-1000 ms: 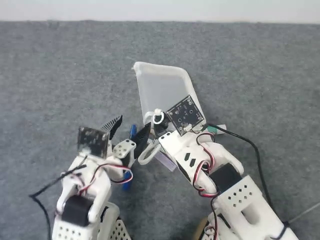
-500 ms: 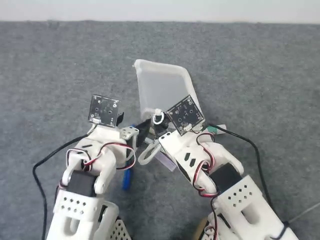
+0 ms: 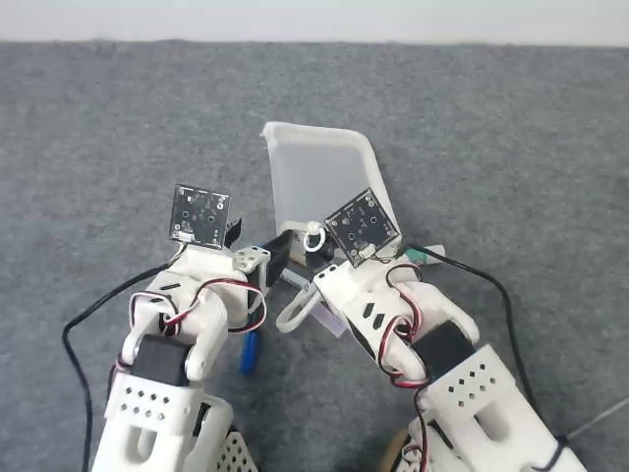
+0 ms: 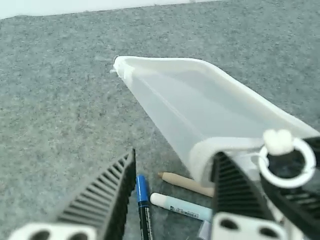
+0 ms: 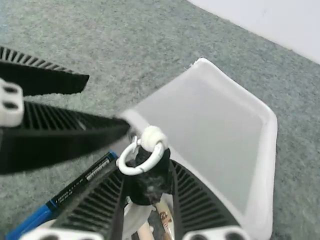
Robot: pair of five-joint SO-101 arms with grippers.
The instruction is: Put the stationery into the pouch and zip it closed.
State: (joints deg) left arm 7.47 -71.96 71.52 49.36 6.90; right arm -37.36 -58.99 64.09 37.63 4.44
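A translucent white pouch [image 3: 322, 177] lies mid-table, its mouth end towards the arms. In the right wrist view, my right gripper [image 5: 147, 177] is shut on the black zipper tab with its white ring [image 5: 142, 150] at the pouch [image 5: 215, 120] mouth. My left gripper [image 4: 175, 157] is open, its fingers either side of the near corner of the pouch [image 4: 200, 110]. Under it lie a blue pen [image 4: 143, 200], a wooden pencil [image 4: 185, 183] and a white marker [image 4: 180, 206]. From above, the left gripper [image 3: 270, 258] and the right gripper [image 3: 310, 252] stand close together.
Grey carpet covers the table. The blue pen [image 3: 250, 350] sticks out beneath the left arm. A small green item [image 3: 428, 256] lies beside the right arm and a pale purple item [image 3: 324, 317] beneath it. Black cables trail behind both arms.
The left arm has swung forward and right, bringing its open gripper up to the pouch's near end. The right gripper has held the zipper tab and shifted only slightly.
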